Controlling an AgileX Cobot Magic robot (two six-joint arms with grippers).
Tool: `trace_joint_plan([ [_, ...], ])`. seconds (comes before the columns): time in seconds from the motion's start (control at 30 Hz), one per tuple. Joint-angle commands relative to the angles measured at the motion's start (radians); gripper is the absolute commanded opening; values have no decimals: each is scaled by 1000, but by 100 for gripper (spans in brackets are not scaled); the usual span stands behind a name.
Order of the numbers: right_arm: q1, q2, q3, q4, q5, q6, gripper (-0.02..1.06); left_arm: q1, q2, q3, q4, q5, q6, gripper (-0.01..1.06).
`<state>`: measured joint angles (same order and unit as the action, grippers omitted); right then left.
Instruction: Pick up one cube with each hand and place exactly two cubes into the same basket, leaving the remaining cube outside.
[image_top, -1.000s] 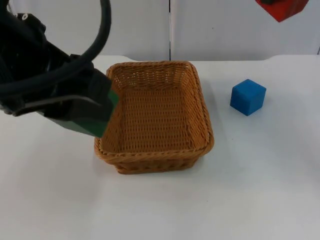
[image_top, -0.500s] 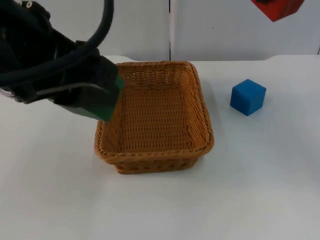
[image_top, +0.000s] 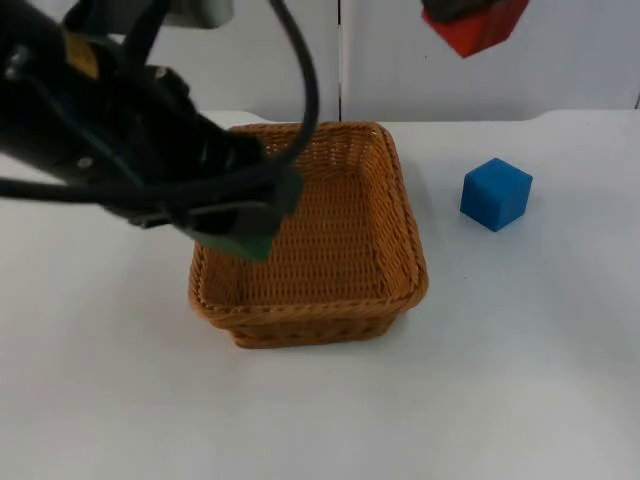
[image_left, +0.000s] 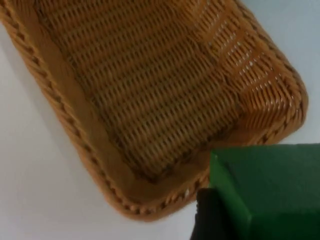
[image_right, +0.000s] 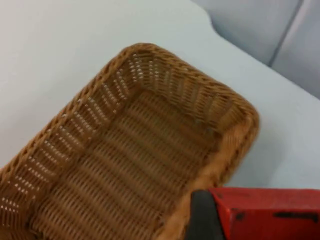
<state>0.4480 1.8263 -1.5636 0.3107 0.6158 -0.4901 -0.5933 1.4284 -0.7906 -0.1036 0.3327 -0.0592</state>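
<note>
left gripper (image_top: 245, 225) pinching green cube (image_top: 243, 243) over basket (image_top: 405, 290) | right gripper (image_top: 470, 15) pinching red cube (image_top: 480, 30)

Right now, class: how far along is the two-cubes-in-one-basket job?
Both pickups look done: the left end effector holds the green cube over the wicker basket, the right end effector holds the red cube. Both drops remain; the blue cube stays out.

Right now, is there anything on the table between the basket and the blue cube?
No. In the top view, only bare white table lies between the basket and the blue cube.
</note>
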Motion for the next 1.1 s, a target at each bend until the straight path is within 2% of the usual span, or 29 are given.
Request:
trace_joint_plan([
  [0.0, 7, 51, -72, 13, 46, 3, 0, 2, 40, -53, 22, -10, 1, 0],
  [0.17, 25, 161, -207, 13, 120, 3, 0, 2, 118, -148, 68, 3, 1, 0],
  [0.23, 31, 207, -262, 15, 121, 3, 0, 6, 176, -207, 87, 7, 1, 0],
  [0.47, 45, 327, -407, 15, 126, 12, 0, 6, 294, -265, 97, 11, 38, 0],
  [0.63, 45, 461, -544, 15, 153, 63, 0, 6, 398, -275, 104, -62, 70, 0],
  [0.8, 57, 557, -616, 36, 172, 64, 0, 12, 471, -281, 146, -144, 72, 0],
  [1.07, 76, 649, -637, 36, 152, 67, 0, 60, 586, -314, 180, -181, 74, 0],
])
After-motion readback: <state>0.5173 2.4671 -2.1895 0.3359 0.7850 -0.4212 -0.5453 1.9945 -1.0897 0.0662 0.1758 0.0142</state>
